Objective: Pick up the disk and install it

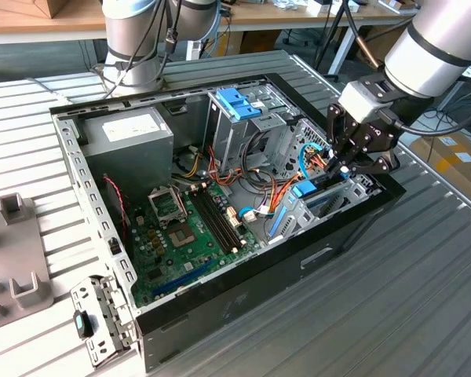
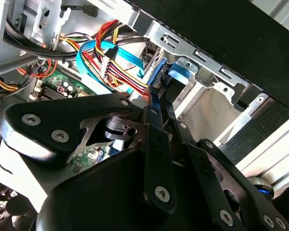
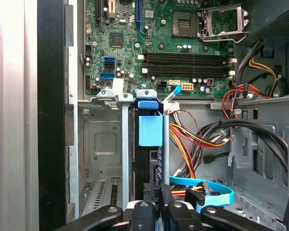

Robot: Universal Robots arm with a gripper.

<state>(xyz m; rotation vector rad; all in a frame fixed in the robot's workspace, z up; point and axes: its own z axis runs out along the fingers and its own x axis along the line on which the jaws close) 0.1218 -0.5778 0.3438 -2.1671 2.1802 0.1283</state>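
The disk (image 3: 149, 144) stood on edge in the bay (image 3: 98, 144) at the case's (image 1: 243, 302) corner, long axis running straight out ahead of the gripper (image 3: 156, 192). Gripper fingers were clenched on the disk's near edge.

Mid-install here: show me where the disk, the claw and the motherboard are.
disk (image 3: 150, 130), first wrist view, on its blue carrier tab.
claw (image 1: 347, 166), exterior view, midway between the fingertips.
motherboard (image 3: 130, 45), first wrist view, on bare green board.
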